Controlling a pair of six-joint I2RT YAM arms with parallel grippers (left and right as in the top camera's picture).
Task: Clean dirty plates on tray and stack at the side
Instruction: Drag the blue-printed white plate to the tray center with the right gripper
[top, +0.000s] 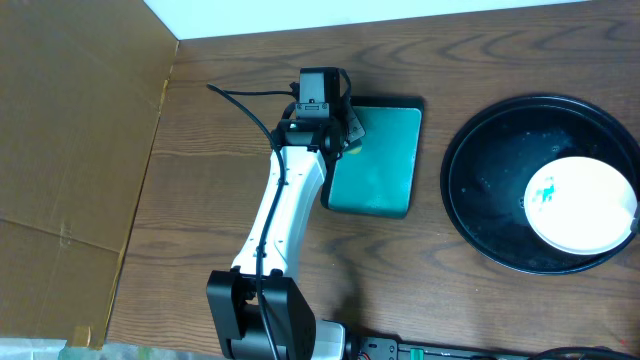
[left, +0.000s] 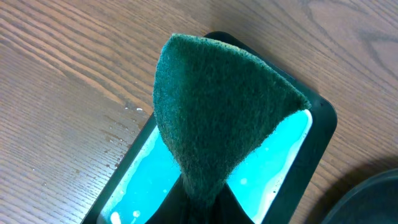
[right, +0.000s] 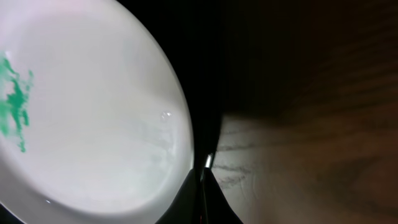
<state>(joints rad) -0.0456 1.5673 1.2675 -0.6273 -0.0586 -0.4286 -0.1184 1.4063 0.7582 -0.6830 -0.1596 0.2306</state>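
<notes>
Overhead: one plate (top: 583, 205) shows, lying in the lower right part of the black tray (top: 480, 200) at the right of the frame. Its green smear (top: 545, 193) is on the plate's left side, the side facing your tool.

Your left gripper (left: 200, 200) is clamped on a green scrub pad (left: 217, 112). The pad fans out above the jaws and hangs over the upper left end of the small teal tray (top: 385, 165), mid-frame. There are wet spots on the table (top: 200, 190) just beside that tray.

The relation that matters is that the plate is to the right of the pad, well apart, with the teal tray's width and the black tray's near rim between them. I'd judge the next move as a rightward carry, then down onto the smear.

Right wrist view: the right gripper (right: 202, 199) is at the plate's rim, so that arm is nearer. The fingers look close together, but you can't tell whether they grip the rim. That arm is out of frame overhead.
</notes>
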